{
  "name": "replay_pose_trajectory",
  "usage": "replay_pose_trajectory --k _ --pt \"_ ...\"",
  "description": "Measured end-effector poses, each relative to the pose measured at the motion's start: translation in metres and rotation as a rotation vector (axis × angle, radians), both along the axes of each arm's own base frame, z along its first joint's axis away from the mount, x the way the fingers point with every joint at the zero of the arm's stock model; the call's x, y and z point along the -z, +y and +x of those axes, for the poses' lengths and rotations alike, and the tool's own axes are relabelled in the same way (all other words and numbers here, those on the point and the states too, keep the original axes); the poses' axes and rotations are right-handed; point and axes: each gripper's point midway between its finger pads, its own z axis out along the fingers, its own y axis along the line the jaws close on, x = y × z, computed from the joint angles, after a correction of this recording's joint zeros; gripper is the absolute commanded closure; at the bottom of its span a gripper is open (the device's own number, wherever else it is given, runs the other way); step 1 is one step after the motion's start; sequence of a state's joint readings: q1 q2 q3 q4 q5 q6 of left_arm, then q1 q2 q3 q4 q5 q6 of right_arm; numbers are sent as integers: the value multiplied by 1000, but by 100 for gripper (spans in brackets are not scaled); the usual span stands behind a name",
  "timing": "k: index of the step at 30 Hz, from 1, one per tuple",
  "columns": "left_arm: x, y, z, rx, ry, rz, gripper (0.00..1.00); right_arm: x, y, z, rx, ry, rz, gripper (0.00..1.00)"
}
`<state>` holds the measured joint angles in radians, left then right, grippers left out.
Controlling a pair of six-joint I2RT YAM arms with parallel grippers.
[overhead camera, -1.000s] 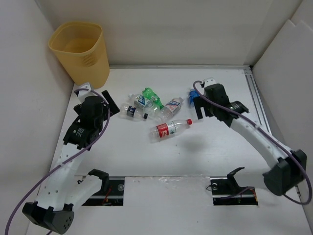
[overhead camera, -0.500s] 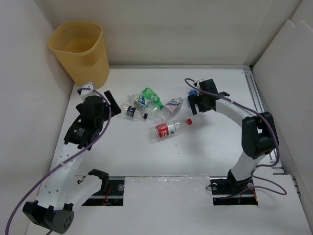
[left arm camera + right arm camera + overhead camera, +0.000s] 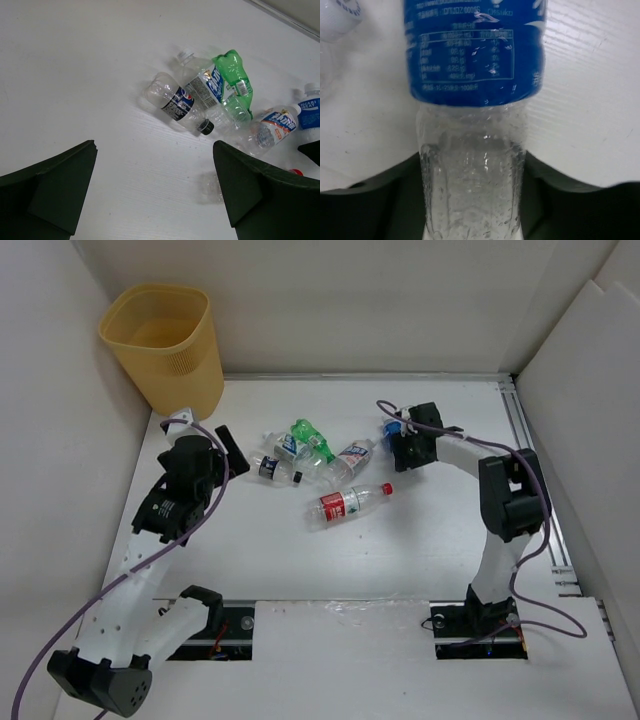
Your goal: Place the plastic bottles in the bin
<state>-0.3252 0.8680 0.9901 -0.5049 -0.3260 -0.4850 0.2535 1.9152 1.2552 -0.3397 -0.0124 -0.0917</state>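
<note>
one bin [image 3: 185, 375]: upright, far left corner
left gripper [image 3: 155, 195]: jaws apart, empty, near the pile
bottle pile [image 3: 210, 97]: lying at centre, red-label bottle [image 3: 347, 503] just beside
right gripper [image 3: 400, 447]: clamped on blue-label bottle [image 3: 475, 45], right of the pile

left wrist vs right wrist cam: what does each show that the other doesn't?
Left wrist only: the green bottle, the black-capped Pepsi bottle and the open left gripper.
Right wrist only: both right gripper fingers flanking the clear body of the blue-labelled Pocari bottle, fine label print readable; grip unclear.
Both: that Pocari bottle, at the left wrist view's right edge, and the white table.
</note>
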Motion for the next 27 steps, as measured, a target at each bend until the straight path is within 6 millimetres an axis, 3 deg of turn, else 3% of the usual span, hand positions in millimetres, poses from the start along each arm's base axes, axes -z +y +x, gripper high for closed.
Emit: replay_pose_trajectory --k 1,2,4,9,12,14,16,20,23,27 --pt "0 -1 0 4 1 1 0 0 0 2 1 -5 10 60" --pt "1 -2 0 13 3 0 0 -1 -1 4 2 -9 17 84" --pt "1 -6 0 35 6 -4 0 -4 -5 7 21 -13 37 99" --pt "-3 -30 2 154 -5 -67 0 -33 -16 1 63 -60 58 100" --pt "-16 -57 3 282 -33 -141 0 -84 -12 -8 60 -160 85 100" --pt "-29 -80 6 381 -64 -193 0 -133 6 -14 11 -271 150 100" --pt "-45 -110 9 496 -102 -244 0 -184 37 -25 -85 -393 255 100" --pt "-65 -167 12 710 -146 -345 0 -255 106 -63 -315 -527 469 100" --pt "-75 -186 16 788 -179 -409 0 -279 147 -95 -460 -547 588 100" --pt "-102 -197 13 864 -274 -464 0 -288 176 -122 -565 -513 683 100"
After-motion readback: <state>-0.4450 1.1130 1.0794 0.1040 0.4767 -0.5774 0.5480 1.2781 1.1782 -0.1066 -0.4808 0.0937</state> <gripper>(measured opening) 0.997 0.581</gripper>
